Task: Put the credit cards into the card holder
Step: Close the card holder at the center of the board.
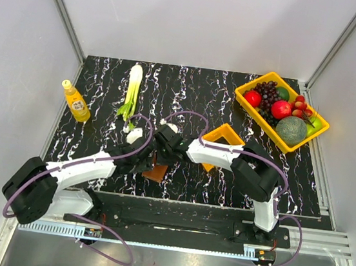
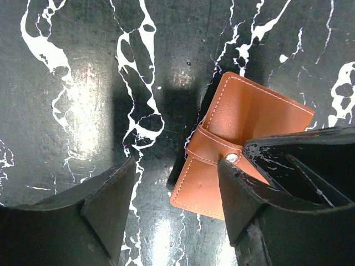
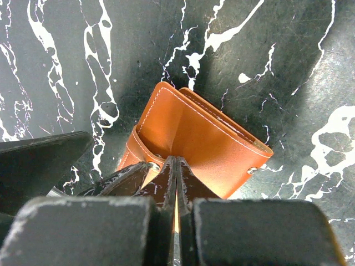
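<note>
Stitched tan card holder (image 3: 194,133) on glossy marbled table (image 2: 66,111).
Your left gripper (image 2: 175,194) stands jaws apart; right gripper (image 3: 175,166) jaws pressed together.

Juice bottle (image 1: 76,101), leek (image 1: 133,88), fruit tray (image 1: 258,115).

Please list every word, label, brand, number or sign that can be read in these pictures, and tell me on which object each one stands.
No text can be read in any view.
Yellow bottle: a small reddish patch on its side may be a label, but it is too small and blurred to read.
Card holder: plain brown surface with pale stitching and a metal snap. No writing shows in either wrist view.
</note>
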Controlling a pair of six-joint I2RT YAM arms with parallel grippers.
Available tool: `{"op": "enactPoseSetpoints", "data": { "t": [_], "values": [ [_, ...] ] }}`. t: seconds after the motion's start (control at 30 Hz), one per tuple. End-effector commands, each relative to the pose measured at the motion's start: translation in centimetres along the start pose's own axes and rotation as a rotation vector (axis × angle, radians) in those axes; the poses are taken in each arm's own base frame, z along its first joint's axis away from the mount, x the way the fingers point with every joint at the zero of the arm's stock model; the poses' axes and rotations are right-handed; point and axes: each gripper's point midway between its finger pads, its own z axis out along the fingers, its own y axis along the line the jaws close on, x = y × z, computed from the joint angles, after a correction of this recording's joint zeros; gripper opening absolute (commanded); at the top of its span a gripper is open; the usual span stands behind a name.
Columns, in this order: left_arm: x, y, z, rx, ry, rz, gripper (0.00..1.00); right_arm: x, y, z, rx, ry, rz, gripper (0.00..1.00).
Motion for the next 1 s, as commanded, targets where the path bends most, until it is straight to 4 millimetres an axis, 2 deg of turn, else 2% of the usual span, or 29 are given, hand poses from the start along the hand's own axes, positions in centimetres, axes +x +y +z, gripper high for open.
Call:
{"op": "enactPoseSetpoints", "data": {
  "t": [0.0, 0.1, 0.2, 0.27, 0.47, 0.53, 0.77, 0.83, 0.97],
  "values": [
    [-2.3, -1.4, -1.3, 0.056, -0.078, -0.026, 0.66, 1.9, -2.8, 1.5, 0.095, 0.037, -0.028, 0.01],
    [-4.3, -2.4, -2.4, 0.078, -0.124, -0.03, 0.66, 1.8, -2.7, 1.4, 0.093, 0.035, -0.028, 0.02],
    [-4.7, -2.8, -2.3, 0.08, -0.131, -0.02, 0.66, 1.9, -2.9, 1.5, 0.095, 0.039, -0.025, 0.02],
    [-4.0, -2.6, -1.6, 0.066, -0.106, -0.011, 0.66, 1.9, -2.8, 1.5, 0.093, 0.037, -0.028, 0.02],
    [0.9, 0.5, 0.6, -0.024, 0.022, -0.016, 0.62, 1.9, -2.8, 1.4, 0.093, 0.037, -0.028, 0.02],
    [1.0, 0.4, 0.6, -0.004, 0.018, -0.024, 0.62, 1.9, -2.8, 1.4, 0.092, 0.036, -0.026, 0.02],
    [-2.8, -1.3, -1.2, 0.04, -0.091, -0.016, 0.66, 1.9, -2.9, 1.4, 0.096, 0.036, -0.021, 0.02],
    [-2.9, -1.4, -1.1, 0.027, -0.082, -0.005, 0.66, 1.9, -2.9, 1.4, 0.094, 0.038, -0.019, 0.02],
    [-1.3, -1.1, 0.1, 0.017, -0.032, 0.0, 0.65, 2.0, -2.9, 1.4, 0.093, 0.039, -0.017, 0.02]
  ]
}}
